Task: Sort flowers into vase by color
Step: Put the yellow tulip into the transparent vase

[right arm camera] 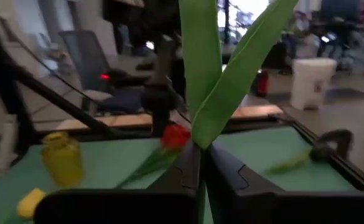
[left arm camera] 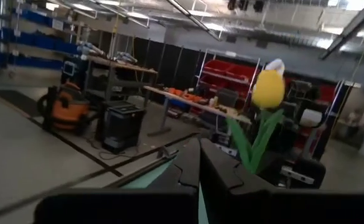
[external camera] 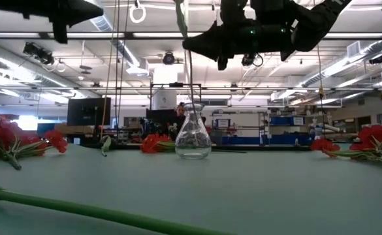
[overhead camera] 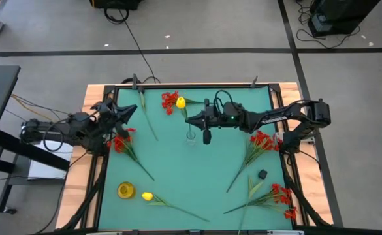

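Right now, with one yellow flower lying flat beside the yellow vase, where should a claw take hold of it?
Take the lying yellow flower by its bare stem, about midway along, coming straight down with the fingers across it. The stem lies flat and clear on the mat, while the blossom end sits close to the yellow vase and carries the leaves.

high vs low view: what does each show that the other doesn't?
Only the high view: the yellow vase near the mat's front-left corner, the loose yellow flower beside it, and the yellow blossom of the stem held by the right gripper. Only the low view: the room behind the table. Both: the clear glass vase, red flowers on both sides, and both arms, with the left gripper at the mat's left edge.
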You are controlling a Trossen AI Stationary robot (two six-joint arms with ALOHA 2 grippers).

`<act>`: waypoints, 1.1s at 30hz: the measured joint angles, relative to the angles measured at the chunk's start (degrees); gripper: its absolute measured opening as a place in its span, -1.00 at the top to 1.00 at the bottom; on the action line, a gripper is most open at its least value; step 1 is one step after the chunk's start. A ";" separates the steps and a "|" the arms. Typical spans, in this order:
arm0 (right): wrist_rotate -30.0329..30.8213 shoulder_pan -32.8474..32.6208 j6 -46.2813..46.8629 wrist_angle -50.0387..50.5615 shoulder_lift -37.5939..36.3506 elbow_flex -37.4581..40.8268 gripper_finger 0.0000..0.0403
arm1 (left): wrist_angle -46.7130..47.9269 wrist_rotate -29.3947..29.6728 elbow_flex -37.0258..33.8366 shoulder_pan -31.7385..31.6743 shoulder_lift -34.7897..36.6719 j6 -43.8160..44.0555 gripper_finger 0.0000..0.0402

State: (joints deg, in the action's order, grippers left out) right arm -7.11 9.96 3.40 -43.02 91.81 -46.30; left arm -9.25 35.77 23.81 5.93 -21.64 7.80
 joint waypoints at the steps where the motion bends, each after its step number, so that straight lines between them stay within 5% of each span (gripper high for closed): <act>1: 1.66 0.00 0.20 1.51 -0.04 -0.02 0.86 | 0.14 0.00 1.08 0.00 -1.54 -0.86 0.95; 6: 8.44 0.23 3.83 7.75 0.02 0.02 0.60 | 0.21 0.02 5.32 -0.02 -8.38 -3.37 0.90; 17: 8.60 -0.57 12.92 14.21 -2.72 0.02 -0.03 | 3.61 -1.94 7.35 0.00 -17.12 4.85 0.31; 21: 10.00 -1.43 16.32 22.29 -5.89 0.00 -0.07 | 4.54 -4.22 7.35 0.00 -18.42 7.62 0.20; 28: 20.24 -0.92 39.42 43.24 -10.47 0.00 -0.07 | 7.27 -7.45 7.37 0.01 -18.55 10.19 0.19; 33: 21.40 -0.72 51.38 50.05 -11.52 0.00 -0.07 | 11.29 -21.11 7.37 0.42 -20.09 4.29 0.20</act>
State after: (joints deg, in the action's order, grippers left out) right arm 14.29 9.23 54.78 7.04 80.29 -46.30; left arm 2.05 14.67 31.18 6.35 -41.73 12.09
